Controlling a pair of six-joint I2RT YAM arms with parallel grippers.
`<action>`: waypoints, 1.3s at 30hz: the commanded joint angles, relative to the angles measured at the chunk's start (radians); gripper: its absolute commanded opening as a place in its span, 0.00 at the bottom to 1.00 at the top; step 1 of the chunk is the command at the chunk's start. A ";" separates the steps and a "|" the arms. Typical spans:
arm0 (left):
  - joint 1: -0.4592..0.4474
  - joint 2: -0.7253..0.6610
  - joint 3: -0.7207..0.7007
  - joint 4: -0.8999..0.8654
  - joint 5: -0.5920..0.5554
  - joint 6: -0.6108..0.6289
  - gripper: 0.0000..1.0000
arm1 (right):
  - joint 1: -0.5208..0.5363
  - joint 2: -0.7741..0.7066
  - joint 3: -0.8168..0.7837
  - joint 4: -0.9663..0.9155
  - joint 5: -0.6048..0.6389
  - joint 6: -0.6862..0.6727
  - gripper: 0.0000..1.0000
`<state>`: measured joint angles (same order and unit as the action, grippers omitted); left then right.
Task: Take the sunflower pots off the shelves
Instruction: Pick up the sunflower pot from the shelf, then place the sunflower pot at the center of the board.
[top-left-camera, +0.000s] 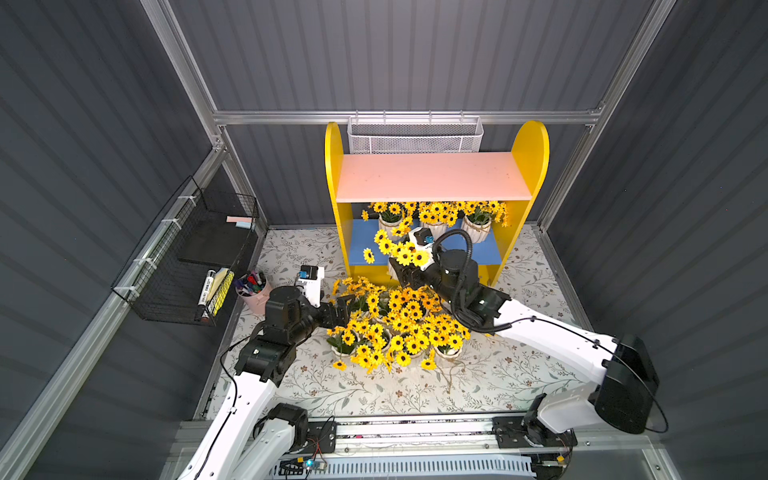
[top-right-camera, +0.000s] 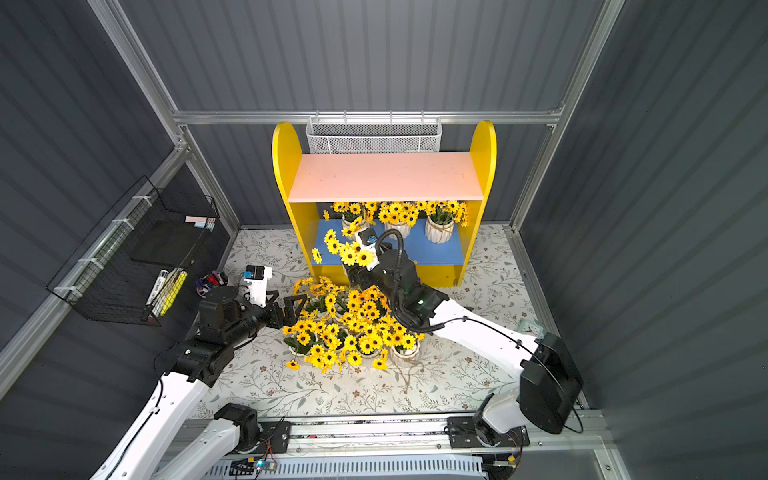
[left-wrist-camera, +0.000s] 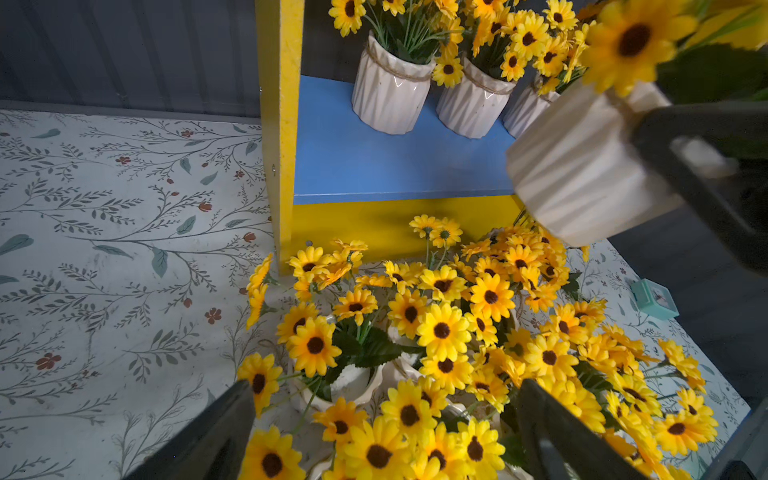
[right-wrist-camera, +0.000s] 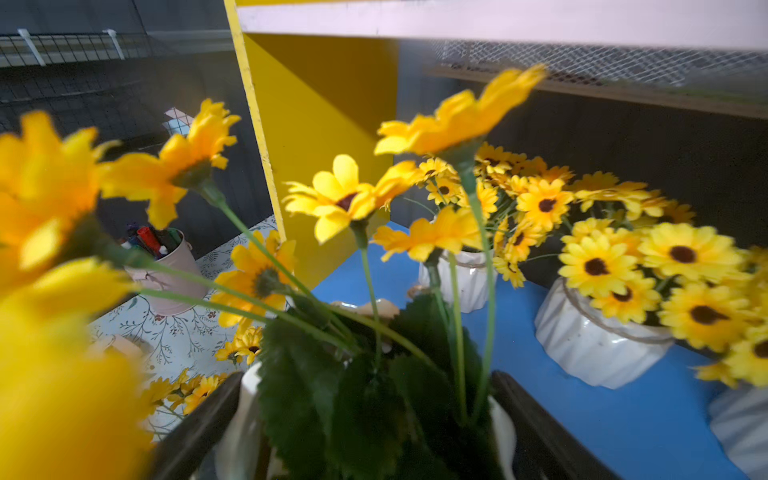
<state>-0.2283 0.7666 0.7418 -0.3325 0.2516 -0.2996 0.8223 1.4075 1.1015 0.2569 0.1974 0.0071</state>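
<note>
The shelves (top-left-camera: 432, 176) stand at the back; the pink upper board is bare. Three sunflower pots (top-left-camera: 477, 229) sit in a row at the back of the blue lower board (top-left-camera: 361, 249), and also show in the right wrist view (right-wrist-camera: 594, 345). My right gripper (top-left-camera: 401, 272) (right-wrist-camera: 370, 399) is shut on another sunflower pot (left-wrist-camera: 582, 166), tilted and held in the air before the blue board's front edge. Several pots (top-left-camera: 399, 328) crowd the table in front of the shelves. My left gripper (top-left-camera: 345, 307) (left-wrist-camera: 384, 390) hangs open at the heap's left side, holding nothing.
A pink cup of markers (top-left-camera: 251, 291) stands left of my left arm. A black wire rack (top-left-camera: 195, 257) hangs on the left wall and a white mesh basket (top-left-camera: 415, 137) behind the shelves. A small teal clock (left-wrist-camera: 654, 297) lies right of the heap.
</note>
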 joint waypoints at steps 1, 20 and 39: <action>-0.006 0.015 0.001 0.036 0.060 0.009 1.00 | 0.001 -0.116 -0.058 0.010 0.080 -0.015 0.00; -0.120 0.183 0.061 0.190 0.362 -0.074 0.99 | -0.290 -0.689 -0.509 -0.295 0.417 0.234 0.00; -0.307 0.257 0.134 0.138 0.280 0.011 0.99 | -0.405 -0.145 -0.609 0.172 0.263 0.286 0.00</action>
<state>-0.5327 1.0264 0.8494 -0.1787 0.5564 -0.3229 0.4252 1.2213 0.4732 0.2363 0.4503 0.2790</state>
